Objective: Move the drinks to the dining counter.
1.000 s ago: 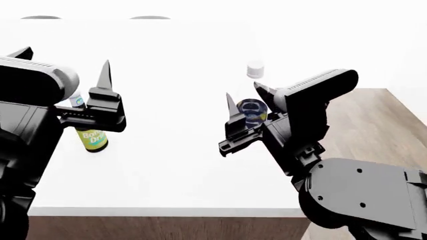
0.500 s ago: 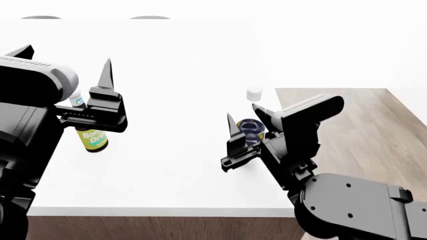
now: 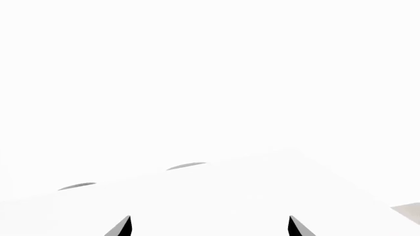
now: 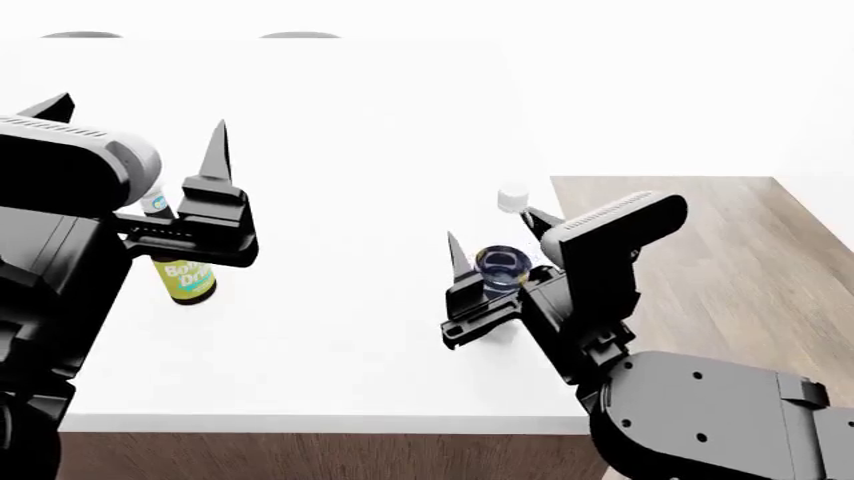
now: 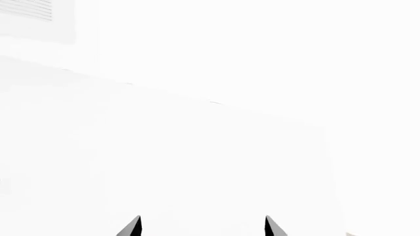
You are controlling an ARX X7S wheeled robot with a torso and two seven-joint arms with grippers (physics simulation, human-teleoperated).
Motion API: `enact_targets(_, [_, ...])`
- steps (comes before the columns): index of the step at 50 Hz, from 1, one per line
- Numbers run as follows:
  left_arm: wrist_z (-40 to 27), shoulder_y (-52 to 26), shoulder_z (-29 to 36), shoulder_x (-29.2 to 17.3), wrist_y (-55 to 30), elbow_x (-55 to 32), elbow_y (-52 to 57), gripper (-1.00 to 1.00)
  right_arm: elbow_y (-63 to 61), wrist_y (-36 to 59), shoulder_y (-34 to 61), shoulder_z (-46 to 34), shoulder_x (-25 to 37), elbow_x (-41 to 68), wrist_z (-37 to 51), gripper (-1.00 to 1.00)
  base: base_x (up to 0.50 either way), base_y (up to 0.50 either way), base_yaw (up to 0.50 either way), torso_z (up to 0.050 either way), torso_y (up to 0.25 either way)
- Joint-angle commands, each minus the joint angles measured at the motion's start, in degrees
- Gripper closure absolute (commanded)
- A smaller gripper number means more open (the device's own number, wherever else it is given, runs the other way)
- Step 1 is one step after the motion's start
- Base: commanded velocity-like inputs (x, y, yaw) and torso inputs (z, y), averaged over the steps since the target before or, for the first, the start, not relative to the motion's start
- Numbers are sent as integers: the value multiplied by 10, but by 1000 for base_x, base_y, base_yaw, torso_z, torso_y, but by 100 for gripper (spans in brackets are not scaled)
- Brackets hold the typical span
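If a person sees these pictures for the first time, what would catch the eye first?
Probably the two big black arms over the bright white dining counter. The right gripper stands open around a clear bottle with a blue label, near the counter's right edge. At the left, a small bottle with a yellow-green label stands behind the open left gripper.

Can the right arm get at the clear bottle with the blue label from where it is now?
Probably yes: the clear bottle stands on the white counter between the right gripper's spread fingertips, and nothing else is near it.
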Motion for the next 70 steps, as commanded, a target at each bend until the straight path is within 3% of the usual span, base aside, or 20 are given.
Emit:
enact_targets(1, [1, 0, 1, 0, 2, 2, 0, -100, -4, 4, 0, 6, 3, -2, 3, -100, 0, 0, 0, 0, 0])
enact_targets(16, [2, -1, 3, -2, 3, 3, -2, -100, -24, 17, 17, 14, 13, -11, 27, -100, 0, 0, 0, 0, 0])
enact_targets(28, [0, 3, 4, -2, 6, 3, 1, -100, -158, 71, 104, 31, 95, -48, 114, -100, 0, 0, 0, 0, 0])
enact_targets(53, [-13, -9, 10, -4, 5, -13, 9, -100, -330, 131, 201, 66, 185, -55, 191, -100, 0, 0, 0, 0, 0])
enact_targets(70, [-20, -27, 15, -5, 2, -26, 5, -100, -331, 124, 193, 71, 196, -66, 192, -100, -298, -441, 0, 0, 0])
